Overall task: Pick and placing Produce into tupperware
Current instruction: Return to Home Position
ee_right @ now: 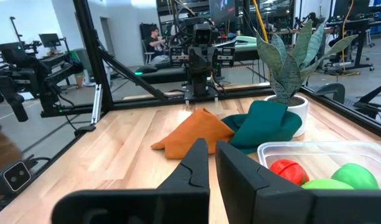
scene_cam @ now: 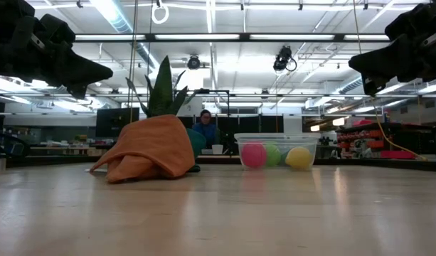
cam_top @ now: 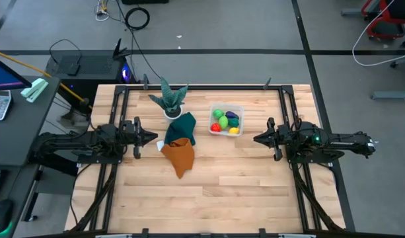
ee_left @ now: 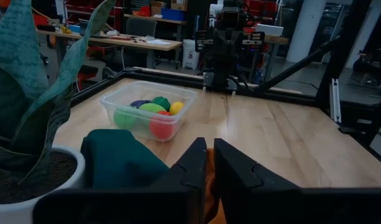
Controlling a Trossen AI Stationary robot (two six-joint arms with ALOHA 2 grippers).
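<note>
The tupperware [cam_top: 240,110], a clear squarish box, stands on the wooden table right of centre toward the far edge. Several produce pieces [cam_top: 225,121] lie inside it: red, light green, dark green, yellow and purple. The box also shows in the low view [scene_cam: 243,144], the left wrist view [ee_left: 115,102] and the right wrist view [ee_right: 314,148]. My left gripper [cam_top: 154,137] hovers level at the table's left, shut and holding nothing, pointing toward the centre. My right gripper [cam_top: 255,139] hovers level at the table's right, shut and holding nothing, facing the left one.
A teal spiky plant in a white pot [cam_top: 170,100] stands toward the far edge, left of centre. In front of it lie a teal cloth [cam_top: 183,125] and an orange cloth [cam_top: 180,153], between the two grippers. Black frame rails run along the table's sides. A person [scene_cam: 205,128] sits beyond the table.
</note>
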